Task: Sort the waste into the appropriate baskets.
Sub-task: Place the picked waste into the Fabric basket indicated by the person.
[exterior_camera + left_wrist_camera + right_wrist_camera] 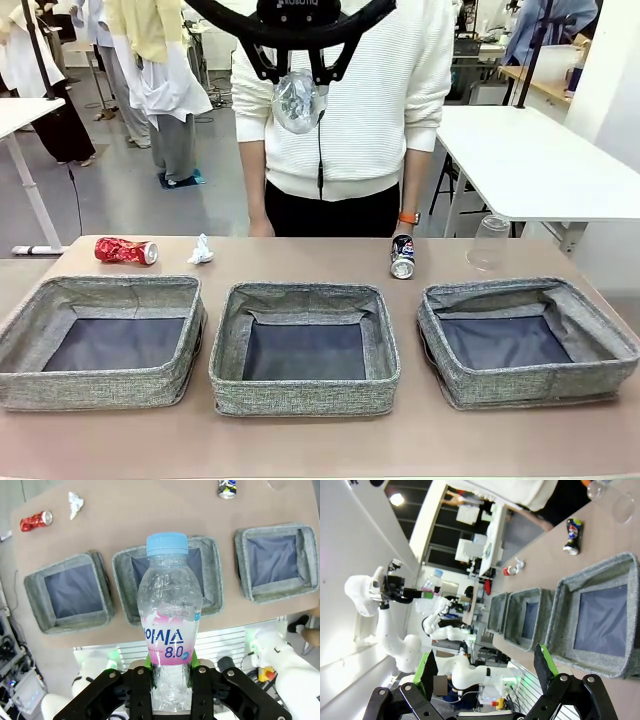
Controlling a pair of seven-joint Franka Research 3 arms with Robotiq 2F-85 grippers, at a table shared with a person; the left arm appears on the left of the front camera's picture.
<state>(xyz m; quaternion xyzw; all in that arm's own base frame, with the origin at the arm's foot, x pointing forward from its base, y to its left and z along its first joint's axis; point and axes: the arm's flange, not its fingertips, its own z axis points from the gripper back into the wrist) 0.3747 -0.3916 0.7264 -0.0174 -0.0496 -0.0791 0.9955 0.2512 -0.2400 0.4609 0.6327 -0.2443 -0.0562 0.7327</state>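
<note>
Brown table (300, 450), viewed from my remote station; sorting has, by my reading, barely begun. Three grey woven baskets stand in a row along the near side: left basket (100, 385), middle basket (300, 395) and right basket (530, 390). I see nothing in any of them.

My left gripper (170, 662) hangs high over the middle basket, jaws clamped on the base of the clear plastic bottle (170, 630). Its long axis runs across the fingers, roughly level, with the blue cap pointing toward the far side of the table and the pink label nearest the pads. I judge it the first item, not yet released. My right gripper (485, 667) is spread wide and holds nothing.

Four pieces wait on the far strip:
- clear plastic cup (489, 243), behind the right basket
- dark blue can (402, 256), apparently lying with one end toward me
- crushed red can (126, 251), lying crosswise behind the left basket
- crumpled white paper (201, 250), near it
</note>
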